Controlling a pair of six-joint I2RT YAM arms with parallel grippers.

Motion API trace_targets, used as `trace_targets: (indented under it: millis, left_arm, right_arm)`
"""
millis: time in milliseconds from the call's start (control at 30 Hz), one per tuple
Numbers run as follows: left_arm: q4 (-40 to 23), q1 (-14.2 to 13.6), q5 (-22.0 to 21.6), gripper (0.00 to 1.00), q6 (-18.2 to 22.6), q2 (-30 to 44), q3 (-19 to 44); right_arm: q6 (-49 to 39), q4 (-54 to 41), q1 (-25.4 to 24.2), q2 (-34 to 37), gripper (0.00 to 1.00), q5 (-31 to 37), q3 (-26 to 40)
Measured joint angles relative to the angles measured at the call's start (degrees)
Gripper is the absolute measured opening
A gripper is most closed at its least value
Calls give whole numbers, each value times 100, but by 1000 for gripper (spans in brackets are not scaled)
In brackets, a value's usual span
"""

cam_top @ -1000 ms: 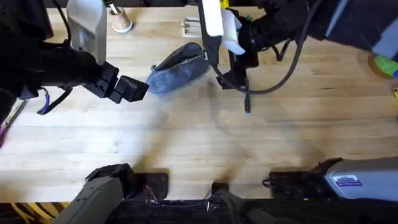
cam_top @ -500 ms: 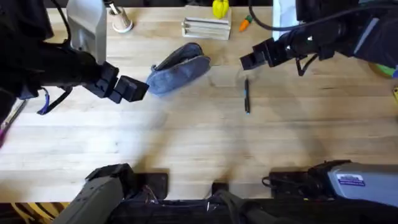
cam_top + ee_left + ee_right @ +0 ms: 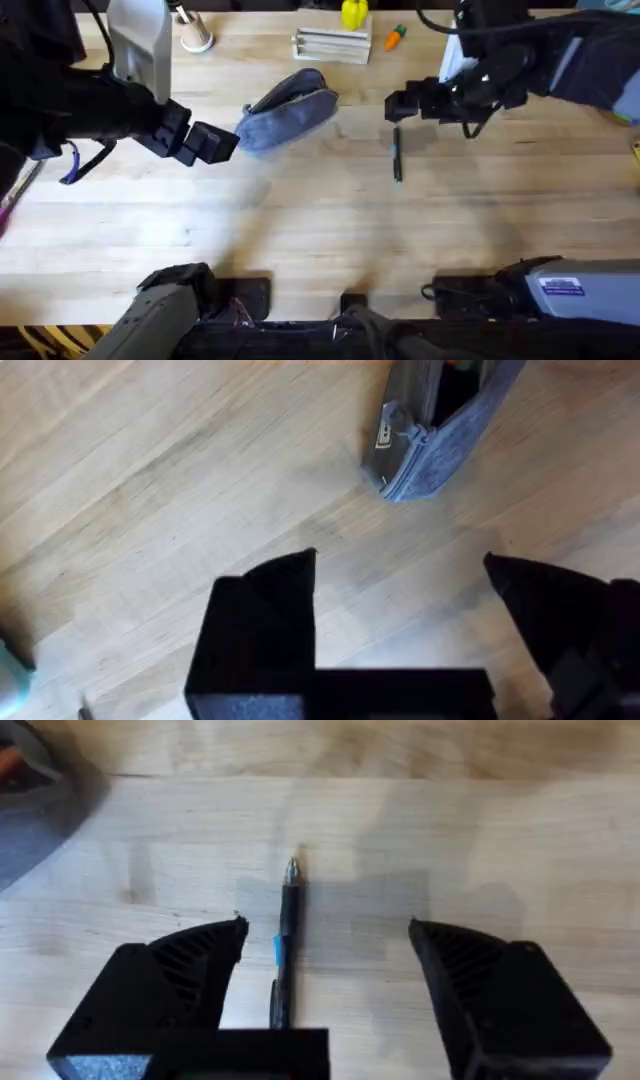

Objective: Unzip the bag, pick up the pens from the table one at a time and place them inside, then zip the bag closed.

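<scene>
On the far half of the table (image 3: 300, 230), seen from overhead, the bag (image 3: 288, 110) lies slanted just right of the left gripper (image 3: 215, 143), while the pen (image 3: 397, 158) lies on bare wood right of the bag and well apart from it, with the right gripper (image 3: 400, 104) hovering at its far end. The pen looks light, stiff and smooth, so it may roll or skid if nudged from one side; the middle of its barrel seems the safest place to pinch. In the left wrist view, the left gripper's black fingers (image 3: 265, 620) are spread with nothing between them, and the bag's end (image 3: 430, 430) lies beyond them with its zipper parted and a small pull tab (image 3: 388, 432) at the corner; the fabric looks soft and limp, likely to sag or slide unless held near that end. In the right wrist view, the right gripper (image 3: 330, 960) is released, jaws wide, straddling the pen (image 3: 286, 935), whose tip points away and whose blue band (image 3: 279, 950) sits between the fingers; closing there should catch it squarely.
</scene>
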Motion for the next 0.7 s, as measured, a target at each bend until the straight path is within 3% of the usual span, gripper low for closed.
trace_targets:
  millis: [233,467,567,700]
  left_arm:
    - [0,0,2,993,0,0,0]
    - [-13,0,0,993,0,4,0]
    - [-13,0,0,992,0,4,0]
    - [-13,0,0,993,0,7,0]
  right_arm:
    - [406,387,617,847,994,482,-131]
    - [769,443,886,991,993,884,-52]
    - [867,453,893,1021,929,929,-26]
    - [966,465,896,1055,673,1001,4]
